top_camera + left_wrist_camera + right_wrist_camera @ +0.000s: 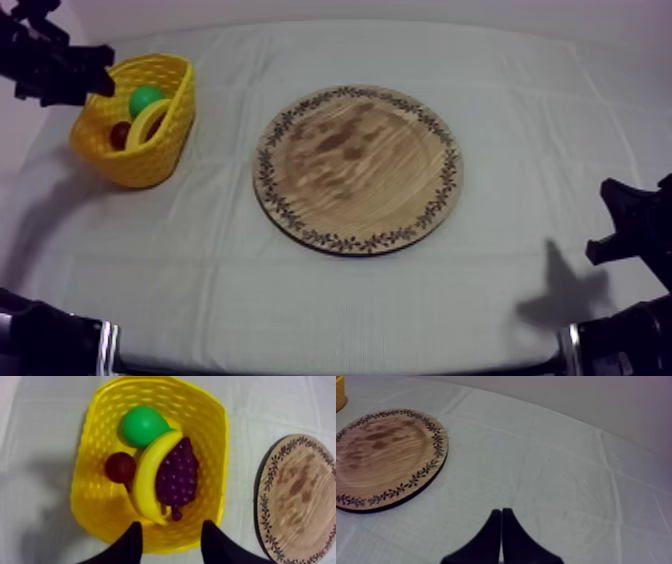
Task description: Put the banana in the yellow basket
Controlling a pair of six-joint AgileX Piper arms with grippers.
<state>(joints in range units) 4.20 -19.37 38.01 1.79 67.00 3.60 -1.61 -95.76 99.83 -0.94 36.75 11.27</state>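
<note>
Yellow basket point(172, 135) up at the table's left side from above, with the banana point(148, 122) curved inside it beside the green pear point(146, 98) and a small red fruit point(120, 133). Left gripper point(100, 78) hanging at the basket's far left rim, coming in from the upper left. Round wooden board point(357, 168) in the middle of the grey-white cloth point(520, 100), well apart from the basket, patterned rim all visible, nothing lying on it. Right arm point(640, 225) low at the right edge, well away from the board.

From the left wrist: looking straight down into the basket. Banana on the basket floor, between the small red fruit and the bunch of grapes point(177, 473), touching both, one end up against the pear. Black fingers point(131, 543) wide apart above the near rim, gripping nothing. Board just beside the basket, not touching it.

From the right wrist: right gripper point(501, 512) above bare cloth, fingers pressed together into a narrow wedge, nothing between them. Board near, off to one side, bare wood.
</note>
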